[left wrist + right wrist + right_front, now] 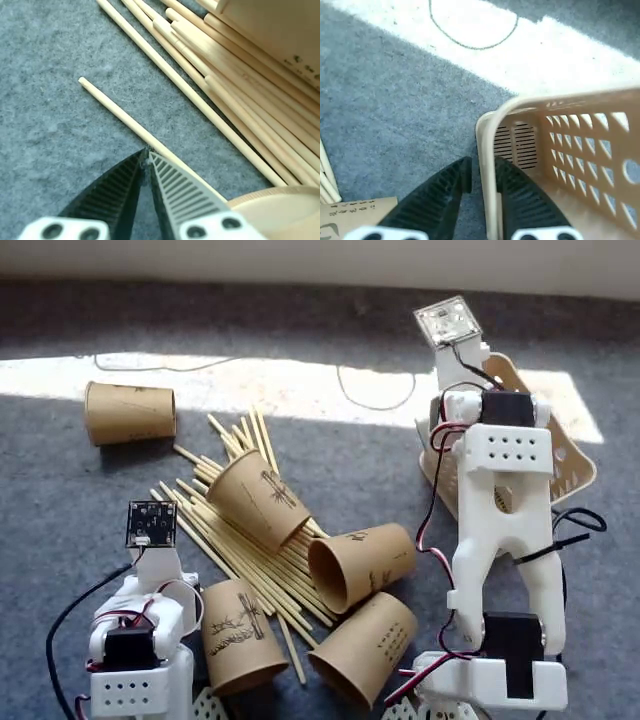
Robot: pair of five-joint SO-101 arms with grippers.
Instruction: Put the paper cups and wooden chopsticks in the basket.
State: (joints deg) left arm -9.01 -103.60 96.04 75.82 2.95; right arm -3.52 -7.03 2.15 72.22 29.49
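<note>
Several paper cups lie on their sides on the grey carpet: one far left (128,412), one on the chopstick pile (262,498), two in the middle (362,565) (365,645), and one (238,635) beside the left arm. Wooden chopsticks (245,540) are strewn under them. My left gripper (148,156) is shut just above the carpet, its tips touching a single stray chopstick (117,112) that runs under one finger. My right gripper (482,172) straddles the rim of the tan basket (570,140), one finger outside and one inside, closing on the rim. The basket (572,455) sits at the right under the right arm.
A thin cable (375,395) loops across the sunlit strip of carpet at the back. Bare carpet lies between the chopstick pile and the basket. The basket's slotted and perforated walls (600,165) rise close to the right gripper.
</note>
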